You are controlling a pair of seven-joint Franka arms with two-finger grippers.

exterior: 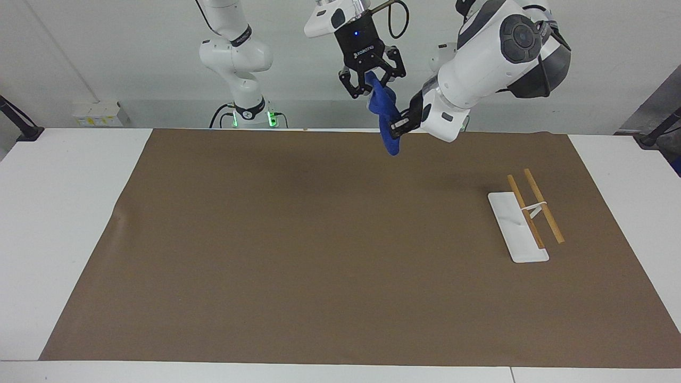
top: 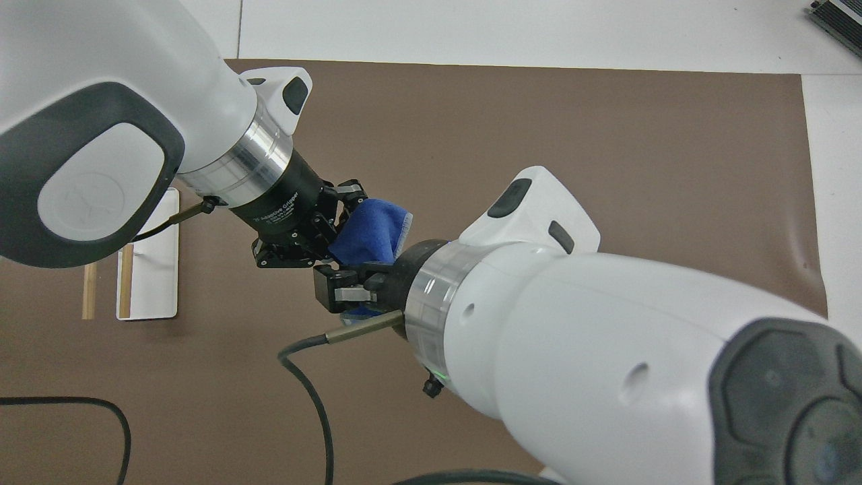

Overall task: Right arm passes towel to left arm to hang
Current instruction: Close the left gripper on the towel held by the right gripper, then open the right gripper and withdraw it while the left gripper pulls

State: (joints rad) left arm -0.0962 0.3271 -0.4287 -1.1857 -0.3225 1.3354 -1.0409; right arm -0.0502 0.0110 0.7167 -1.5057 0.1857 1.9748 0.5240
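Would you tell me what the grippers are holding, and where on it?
Both grip the towel: right gripper at its top end, left gripper on its middle.

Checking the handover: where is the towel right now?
In the facing view the towel hangs in the air over the mat's robot-side edge, gripped by both the right gripper and left gripper.
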